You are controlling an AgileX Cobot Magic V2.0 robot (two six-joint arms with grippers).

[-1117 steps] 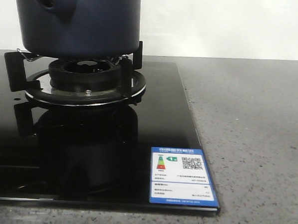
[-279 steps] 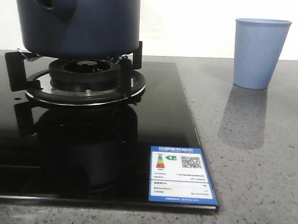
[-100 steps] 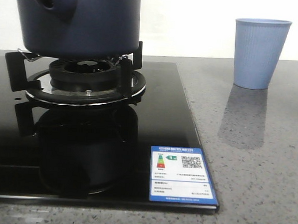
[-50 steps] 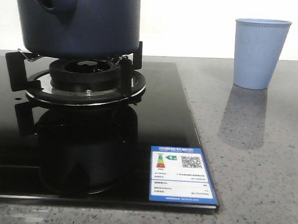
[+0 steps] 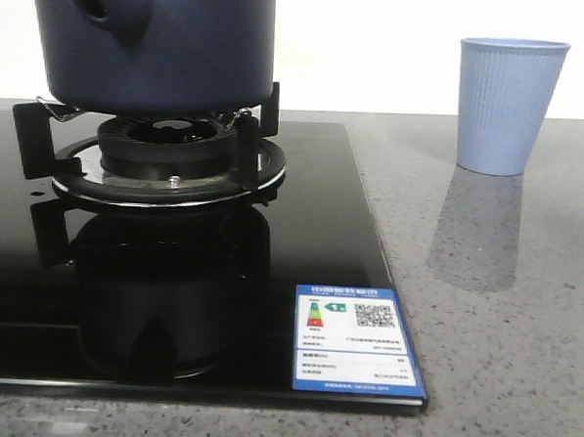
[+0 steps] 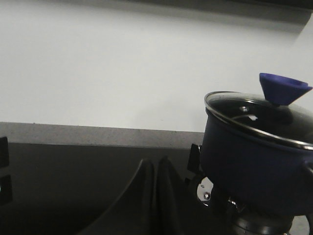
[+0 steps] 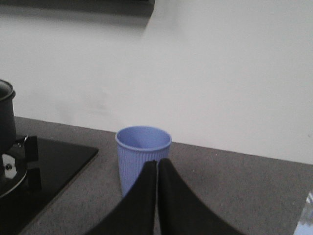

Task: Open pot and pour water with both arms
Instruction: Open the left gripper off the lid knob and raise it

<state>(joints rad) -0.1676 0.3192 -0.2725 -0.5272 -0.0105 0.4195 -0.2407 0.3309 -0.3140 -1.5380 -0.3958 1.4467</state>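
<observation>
Navy-blue pot (image 5: 154,40) sits lidded on the burner (image 5: 168,153).
Left gripper (image 6: 155,196) and right gripper (image 7: 157,196) both hang pressed together, empty; the cup (image 5: 509,105) waits on the counter (image 5: 504,288), probably for pouring.

The dark navy pot (image 5: 159,40) sits upright on the burner stand, its glass lid (image 6: 261,113) on, side knob facing forward

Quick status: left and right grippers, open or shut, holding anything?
Left gripper: shut, fingers pressed together, holding nothing; the pot sits apart on the burner.
Right gripper: shut, holding nothing; the cup stands just beyond it.
</observation>
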